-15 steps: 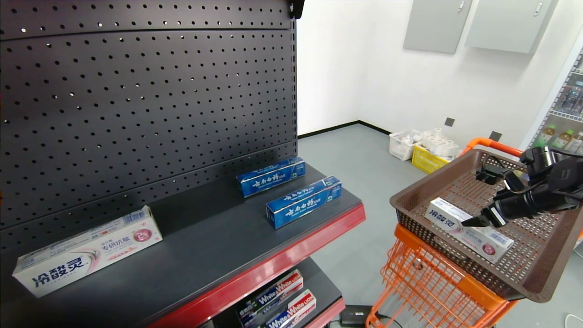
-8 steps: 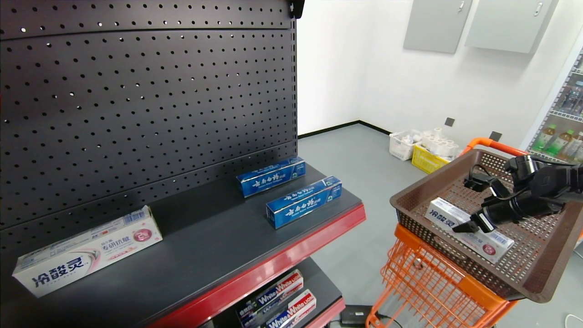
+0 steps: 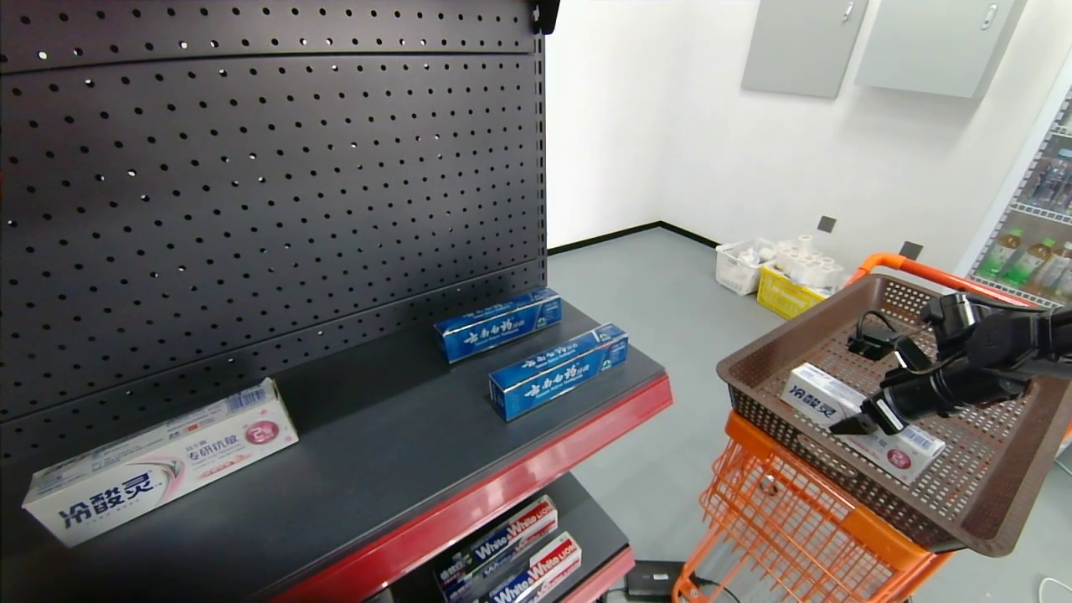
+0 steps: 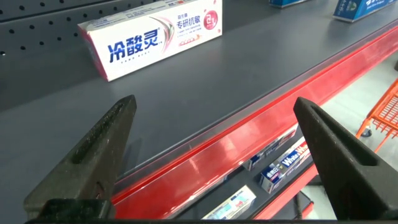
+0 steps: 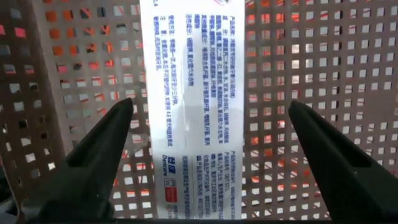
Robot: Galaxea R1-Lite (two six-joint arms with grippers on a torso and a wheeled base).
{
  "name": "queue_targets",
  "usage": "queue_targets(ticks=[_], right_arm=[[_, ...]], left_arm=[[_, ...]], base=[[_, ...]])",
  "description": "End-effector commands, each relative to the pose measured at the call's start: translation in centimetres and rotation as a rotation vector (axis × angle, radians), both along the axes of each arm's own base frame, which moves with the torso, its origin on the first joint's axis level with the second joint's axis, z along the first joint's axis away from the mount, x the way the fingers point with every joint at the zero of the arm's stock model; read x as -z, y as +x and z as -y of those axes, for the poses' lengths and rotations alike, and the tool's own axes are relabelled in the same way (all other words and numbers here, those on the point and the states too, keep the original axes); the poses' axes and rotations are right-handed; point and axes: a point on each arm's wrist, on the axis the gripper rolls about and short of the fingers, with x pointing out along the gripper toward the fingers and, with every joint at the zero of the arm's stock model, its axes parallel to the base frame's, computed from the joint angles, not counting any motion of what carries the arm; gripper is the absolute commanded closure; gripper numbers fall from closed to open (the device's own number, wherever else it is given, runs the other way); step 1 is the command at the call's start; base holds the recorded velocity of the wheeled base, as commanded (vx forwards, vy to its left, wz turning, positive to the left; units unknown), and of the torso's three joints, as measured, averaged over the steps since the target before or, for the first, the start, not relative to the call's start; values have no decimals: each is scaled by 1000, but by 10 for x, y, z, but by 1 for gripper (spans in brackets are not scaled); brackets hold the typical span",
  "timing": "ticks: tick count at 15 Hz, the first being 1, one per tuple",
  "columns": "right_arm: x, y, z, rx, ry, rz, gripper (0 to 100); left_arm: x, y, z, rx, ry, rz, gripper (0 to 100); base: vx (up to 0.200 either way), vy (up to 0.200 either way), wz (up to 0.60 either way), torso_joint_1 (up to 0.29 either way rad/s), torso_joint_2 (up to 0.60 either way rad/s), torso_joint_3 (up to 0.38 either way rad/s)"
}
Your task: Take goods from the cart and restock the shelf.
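A white toothpaste box [image 3: 861, 422] lies flat in the brown basket [image 3: 988, 502] on top of the orange cart [image 3: 796, 528]. My right gripper [image 3: 867, 410] hangs just above that box, open, fingers straddling it. In the right wrist view the white toothpaste box [image 5: 189, 93] runs lengthwise between the two open fingers [image 5: 93, 168] over the basket mesh. My left gripper [image 4: 211, 168] is open in front of the shelf's red edge [image 4: 249, 134], with nothing between its fingers. On the shelf [image 3: 360, 452] stand a white-pink toothpaste box [image 3: 159, 461] and two blue boxes [image 3: 557, 370].
The black pegboard back wall [image 3: 268, 167] rises behind the shelf. A lower shelf holds several toothpaste boxes [image 3: 511, 553]. White and yellow bins [image 3: 770, 276] sit on the floor by the far wall. Grey floor lies between shelf and cart.
My right gripper has moved down and a little toward the shelf side, closing in on the white box in the basket. The shelf goods have not moved.
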Motion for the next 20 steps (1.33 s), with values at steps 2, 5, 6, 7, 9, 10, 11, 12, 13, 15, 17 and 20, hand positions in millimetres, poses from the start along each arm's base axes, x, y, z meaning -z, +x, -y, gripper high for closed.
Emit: queue_targets(ticks=[2, 5, 6, 7, 9, 10, 11, 12, 13, 15, 17, 20], right_arm=[[1, -1, 2, -15, -18, -2, 0], [4, -2, 2, -16, -32, -14, 100], [5, -3, 0, -16, -32, -21, 100], [5, -3, 0, -15, -28, -21, 100], [4, -3, -1, -11, -22, -21, 100], [2, -4, 0, -10, -18, -15, 100], [0, -3, 0, -6, -15, -9, 100], [-5, -4, 0, 0, -14, 8, 100], [-20, -6, 1, 19, -13, 44, 100], [-42, -10, 2, 39, -9, 94, 100], [-64, -18, 0, 59, 19, 141, 100], [-93, -34, -8, 60, 43, 206, 100]], left_arm=[[0, 0, 0, -1, 0, -2, 0], [0, 0, 0, -1, 0, 0, 0], [0, 0, 0, -1, 0, 0, 0], [0, 0, 0, -1, 0, 0, 0], [0, 0, 0, -2, 0, 0, 0], [0, 0, 0, -1, 0, 0, 0], [0, 0, 0, -1, 0, 0, 0], [0, 0, 0, -2, 0, -2, 0], [0, 0, 0, -1, 0, 0, 0], [0, 0, 0, -2, 0, 0, 0], [0, 0, 0, -2, 0, 0, 0], [0, 0, 0, -2, 0, 0, 0]], base=[[0, 0, 0, 0, 0, 0], [0, 0, 0, 0, 0, 0], [0, 0, 0, 0, 0, 0], [0, 0, 0, 0, 0, 0], [0, 0, 0, 0, 0, 0], [0, 0, 0, 0, 0, 0], [0, 0, 0, 0, 0, 0], [0, 0, 0, 0, 0, 0], [0, 0, 0, 0, 0, 0], [0, 0, 0, 0, 0, 0], [0, 0, 0, 0, 0, 0], [0, 0, 0, 0, 0, 0]])
